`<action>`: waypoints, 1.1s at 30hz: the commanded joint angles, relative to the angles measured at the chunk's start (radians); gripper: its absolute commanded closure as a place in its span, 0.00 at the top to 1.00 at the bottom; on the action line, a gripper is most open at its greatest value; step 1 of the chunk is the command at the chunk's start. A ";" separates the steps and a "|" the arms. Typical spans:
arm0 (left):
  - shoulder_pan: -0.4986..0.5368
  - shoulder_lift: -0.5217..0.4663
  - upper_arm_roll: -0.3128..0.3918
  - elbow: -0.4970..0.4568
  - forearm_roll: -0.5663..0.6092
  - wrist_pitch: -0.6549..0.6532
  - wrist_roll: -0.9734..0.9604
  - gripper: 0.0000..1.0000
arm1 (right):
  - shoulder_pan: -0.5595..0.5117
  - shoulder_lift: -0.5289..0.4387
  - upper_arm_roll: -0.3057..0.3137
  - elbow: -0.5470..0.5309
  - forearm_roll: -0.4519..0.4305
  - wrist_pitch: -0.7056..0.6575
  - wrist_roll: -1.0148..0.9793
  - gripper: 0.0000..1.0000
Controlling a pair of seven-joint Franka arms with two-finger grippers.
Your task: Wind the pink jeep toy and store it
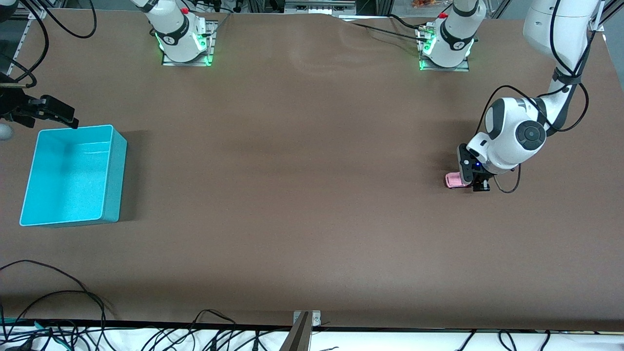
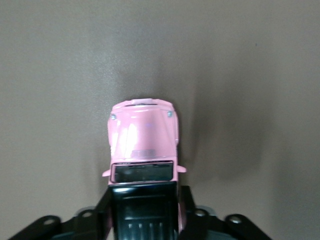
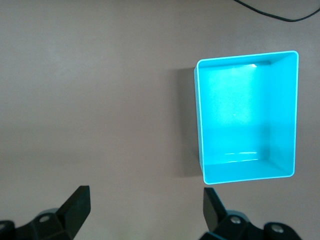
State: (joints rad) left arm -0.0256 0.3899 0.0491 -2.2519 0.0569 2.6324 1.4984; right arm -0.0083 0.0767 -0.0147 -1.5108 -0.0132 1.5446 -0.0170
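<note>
Pink jeep toy [image 2: 144, 137], clamped at roof end by left gripper [image 2: 145, 210]; right gripper [image 3: 145, 207] spread wide.
Long axis runs straight out from jaws; turquoise bin [image 1: 114, 170] well apart, at right arm's end.

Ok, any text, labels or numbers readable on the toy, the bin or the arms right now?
None can be read.
Pink jeep toy, gripped by the left hand on the table: no lettering shows.
Turquoise bin, below the open right hand: plain.
Arm bases: small round marks, too small to read.
</note>
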 commanded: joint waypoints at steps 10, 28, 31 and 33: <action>-0.007 -0.077 -0.003 0.008 -0.022 -0.078 0.031 0.00 | -0.005 -0.006 -0.001 -0.005 0.013 -0.006 -0.031 1.00; -0.074 0.003 -0.003 0.009 -0.046 -0.065 0.019 0.00 | -0.005 -0.006 -0.002 -0.005 0.012 -0.003 -0.031 1.00; -0.073 0.021 -0.003 0.009 -0.049 -0.049 0.019 0.00 | -0.005 -0.006 -0.002 -0.005 0.012 -0.003 -0.031 1.00; -0.073 0.037 -0.003 0.009 -0.048 -0.029 0.019 0.00 | -0.005 -0.006 -0.002 -0.005 0.012 -0.003 -0.031 1.00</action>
State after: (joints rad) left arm -0.0937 0.3835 0.0402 -2.2470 0.0387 2.5706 1.4978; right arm -0.0085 0.0791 -0.0153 -1.5108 -0.0132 1.5441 -0.0291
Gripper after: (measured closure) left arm 0.489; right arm 0.000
